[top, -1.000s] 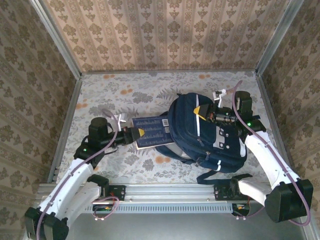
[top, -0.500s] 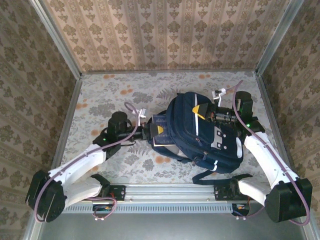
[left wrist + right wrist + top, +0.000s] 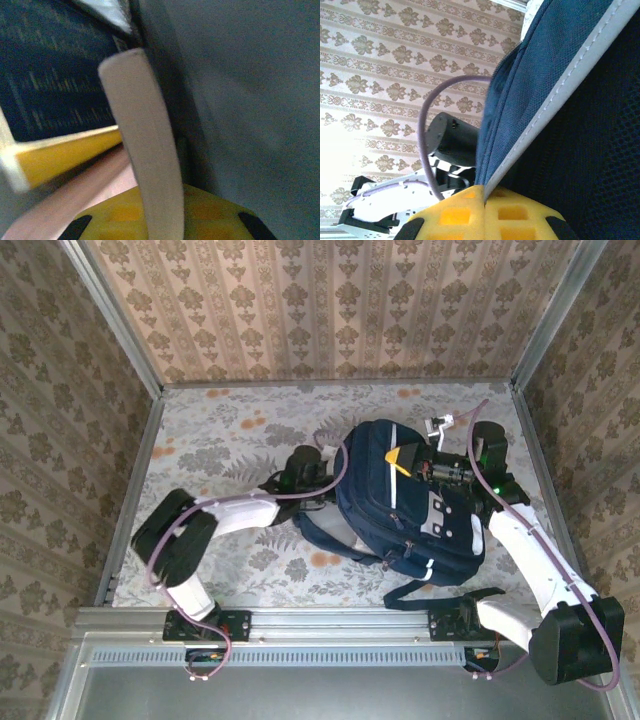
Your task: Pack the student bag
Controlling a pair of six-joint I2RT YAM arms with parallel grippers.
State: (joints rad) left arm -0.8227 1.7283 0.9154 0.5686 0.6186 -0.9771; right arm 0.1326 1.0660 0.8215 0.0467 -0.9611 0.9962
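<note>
So, starting from the left in the overhead view: the left arm (image 3: pixel 240 512) is stretched out across the flowery table (image 3: pixel 220 440), and its dark wrist is pressed right up against the left side of the student bag (image 3: pixel 410 510).

From the left wrist camera, the left gripper (image 3: pixel 167 220) is seen down inside a dim, grey-lined space. A book (image 3: pixel 50 95) with a dark blue cover and rows of pale print is sat right in front of it, and the book's pale edge (image 3: pixel 140 150) runs down to the yellow pads (image 3: pixel 215 215). Whether the book is actually pinched or the fingers are just loose beside it can't be told, it's all too close and blurry.

The student bag is laid right of centre on the table, between the two arms, with its white stripe (image 3: pixel 395 495) and grey patch (image 3: pixel 440 515) facing up. A dark strap (image 3: pixel 440 595) is trailed out toward the near edge.

Toward the bag's far side, its rim is clamped by the right gripper (image 3: pixel 403 462). In the right wrist view those fingers (image 3: pixel 470 215) are pressed tight together on the navy fabric, right where the white piping (image 3: pixel 570 70) comes down, and the rim is held up.
</note>
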